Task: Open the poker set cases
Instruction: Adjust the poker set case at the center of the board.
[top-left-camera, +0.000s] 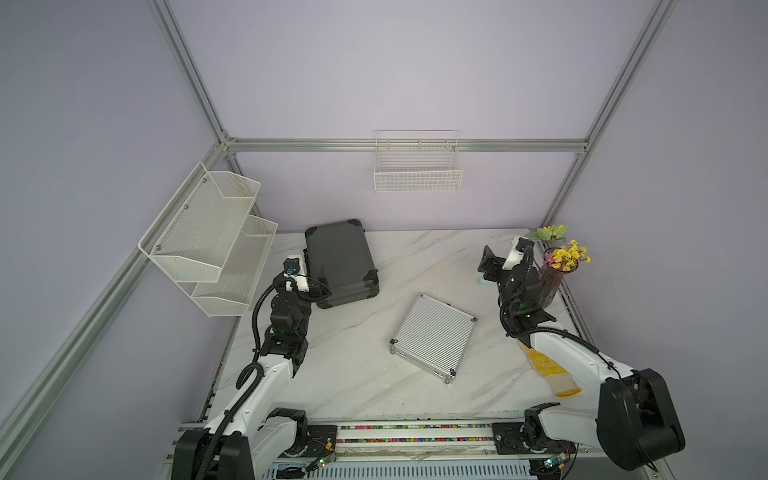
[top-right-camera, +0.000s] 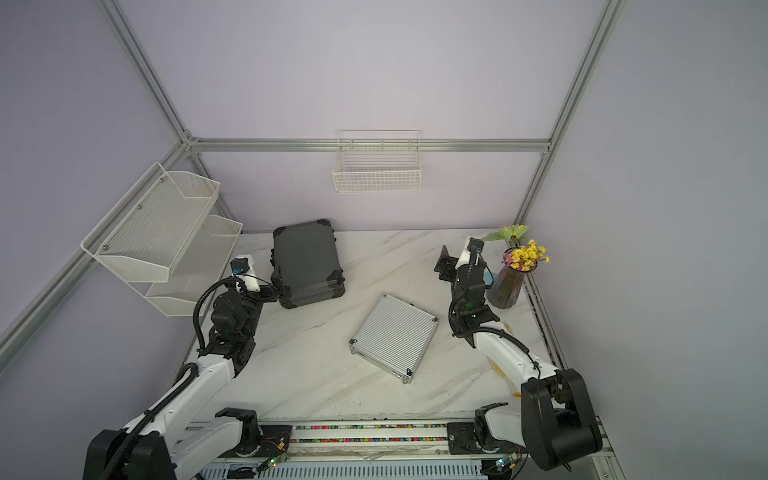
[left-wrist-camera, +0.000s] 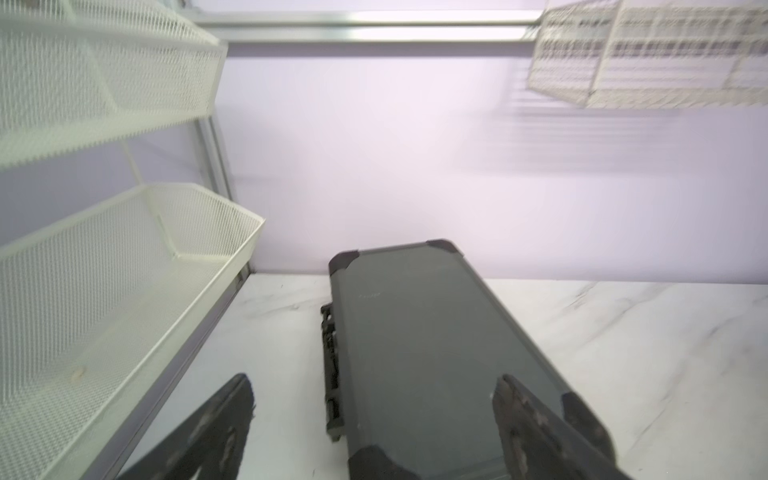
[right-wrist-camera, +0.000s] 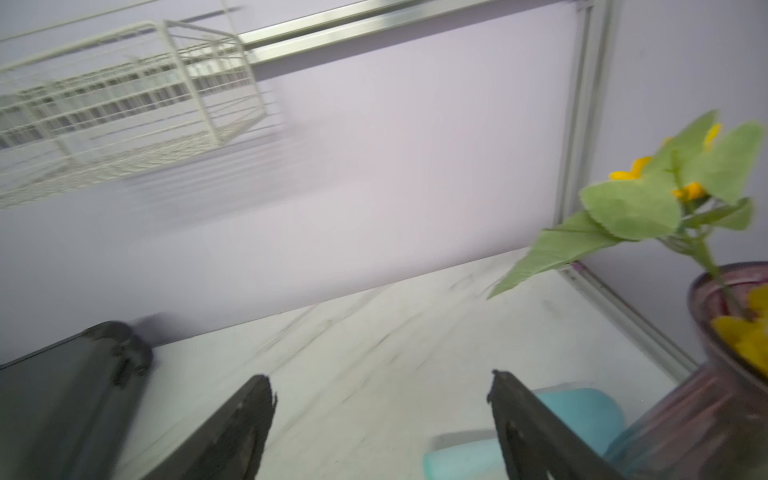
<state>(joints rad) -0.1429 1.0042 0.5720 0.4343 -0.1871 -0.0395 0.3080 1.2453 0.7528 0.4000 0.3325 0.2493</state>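
Note:
Both poker set cases lie shut on the marble table (top-left-camera: 353, 374). The larger dark grey case (top-left-camera: 340, 262) (top-right-camera: 307, 262) with black corner guards sits at the back left, its latches (left-wrist-camera: 332, 365) facing left. The ribbed silver case (top-left-camera: 434, 334) (top-right-camera: 395, 332) lies mid-table, turned at an angle. My left gripper (top-left-camera: 318, 293) (left-wrist-camera: 374, 382) hovers open over the dark case's near left corner, one finger above the lid (left-wrist-camera: 424, 353), the other above the table. At the back right my right gripper (top-left-camera: 487, 266) (right-wrist-camera: 381, 380) is open with nothing in it, well away from both cases.
A white two-tier mesh shelf (top-left-camera: 208, 237) juts out from the left wall, close to my left arm. A wire basket (top-left-camera: 417, 170) hangs on the back wall. A purple vase of flowers (top-left-camera: 557, 270) and a light blue object (right-wrist-camera: 582, 411) stand by my right gripper. Yellow gloves lie under the right arm.

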